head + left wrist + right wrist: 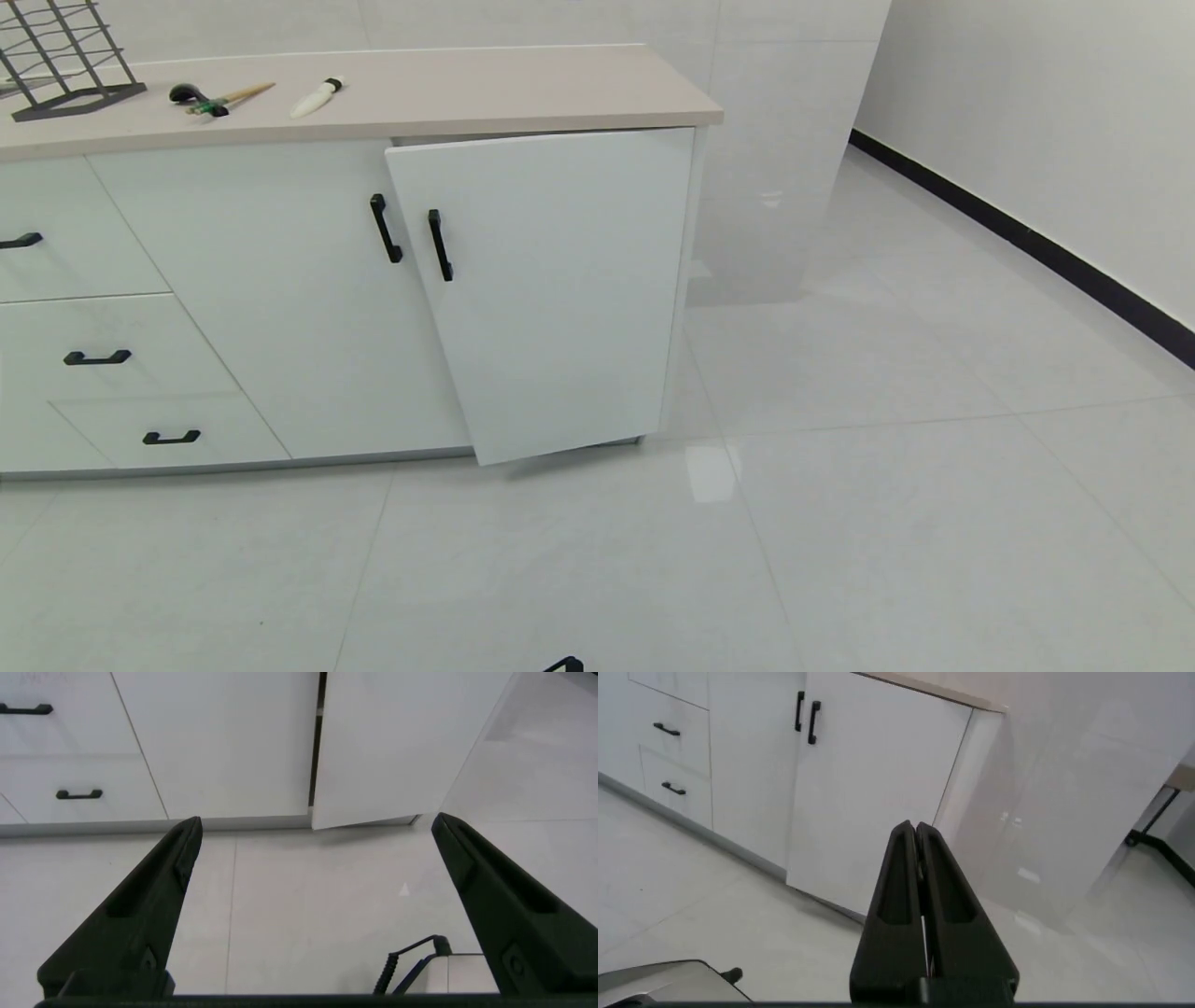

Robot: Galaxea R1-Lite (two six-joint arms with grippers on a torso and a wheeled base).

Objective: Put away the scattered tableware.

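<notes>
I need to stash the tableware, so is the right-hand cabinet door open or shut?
Ajar: the right cabinet door juts out at its handle edge, past the left door.

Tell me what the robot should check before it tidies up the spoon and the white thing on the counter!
1. Is the left claw open and empty: ok.
2. Is the right claw open: not ok, it is shut.
3. Do the spoon and the white utensil lie apart on the counter: ok.
4. Is the cabinet door open: ok, it stands ajar.
5. Is there room behind that door: cannot tell, the door hides it.
</notes>
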